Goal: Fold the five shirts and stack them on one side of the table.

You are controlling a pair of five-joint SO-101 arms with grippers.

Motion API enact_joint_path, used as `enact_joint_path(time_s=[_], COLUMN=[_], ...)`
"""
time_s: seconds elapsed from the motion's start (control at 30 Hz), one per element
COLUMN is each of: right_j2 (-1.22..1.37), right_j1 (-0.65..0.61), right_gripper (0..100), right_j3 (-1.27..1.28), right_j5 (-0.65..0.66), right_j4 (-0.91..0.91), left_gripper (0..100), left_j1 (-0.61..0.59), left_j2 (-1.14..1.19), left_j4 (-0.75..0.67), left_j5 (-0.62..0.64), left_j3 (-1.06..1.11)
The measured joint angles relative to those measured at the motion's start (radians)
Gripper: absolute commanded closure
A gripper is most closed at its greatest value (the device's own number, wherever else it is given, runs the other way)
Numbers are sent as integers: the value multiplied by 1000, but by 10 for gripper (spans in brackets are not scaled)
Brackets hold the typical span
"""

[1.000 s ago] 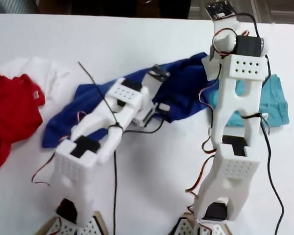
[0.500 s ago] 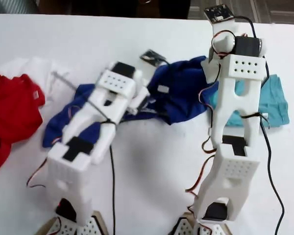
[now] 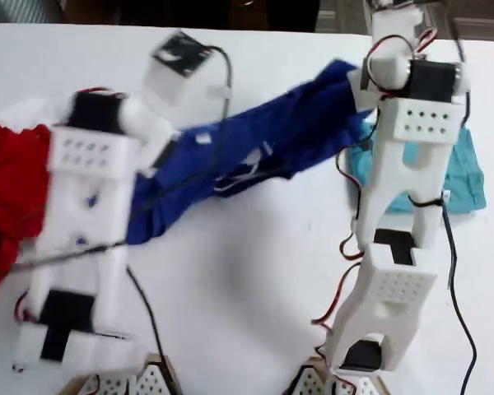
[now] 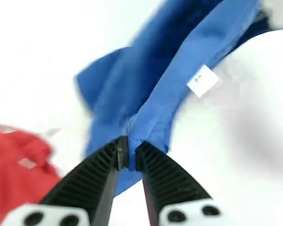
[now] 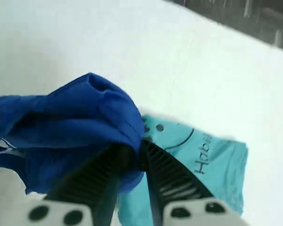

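A blue shirt (image 3: pixel 263 148) hangs stretched between both arms above the white table (image 3: pixel 255 271). My left gripper (image 4: pixel 130 153) is shut on one end of the blue shirt (image 4: pixel 179 66); its arm (image 3: pixel 82 206) stands at the left in the high view. My right gripper (image 5: pixel 137 153) is shut on the other end of the blue shirt (image 5: pixel 80 122), at the far right in the high view. A folded turquoise shirt (image 3: pixel 465 173) lies under the right arm (image 3: pixel 399 164), also seen as the turquoise shirt (image 5: pixel 198 160). A red shirt (image 3: pixel 8 197) lies crumpled at the left.
A white shirt (image 3: pixel 33 111) lies partly under the red shirt at the far left. The red shirt (image 4: pixel 14 174) is beside my left gripper. Cables (image 3: pixel 148 313) trail from the arms over the near table. Bare table spreads in the middle and front.
The left arm swung left and back, lifting its end of the blue shirt. The right arm rose and moved back. The shirt went from bunched on the table to stretched between the arms.
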Motion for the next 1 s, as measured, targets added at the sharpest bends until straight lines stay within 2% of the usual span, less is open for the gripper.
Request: enact_joint_path(time_s=[0.23,0.5,0.73,0.87,1.0], right_j2=[-133,-287,-347,-350,-350], right_j1=[14,8,-109,-199,-281], right_gripper=[978,978,978,978,978], right_j3=[-184,-184,178,465,749], right_j5=[0,0,0,0,0], right_j4=[26,35,35,29,-57], left_gripper=[973,973,973,973,973], left_j1=[-66,-138,-292,-373,-428], left_j2=[-290,-491,-499,-499,-499], left_j4=[-25,-95,-143,-229,-325], left_j5=[-38,-46,-84,-123,-164], left_j3=[-5,-5,71,235,434])
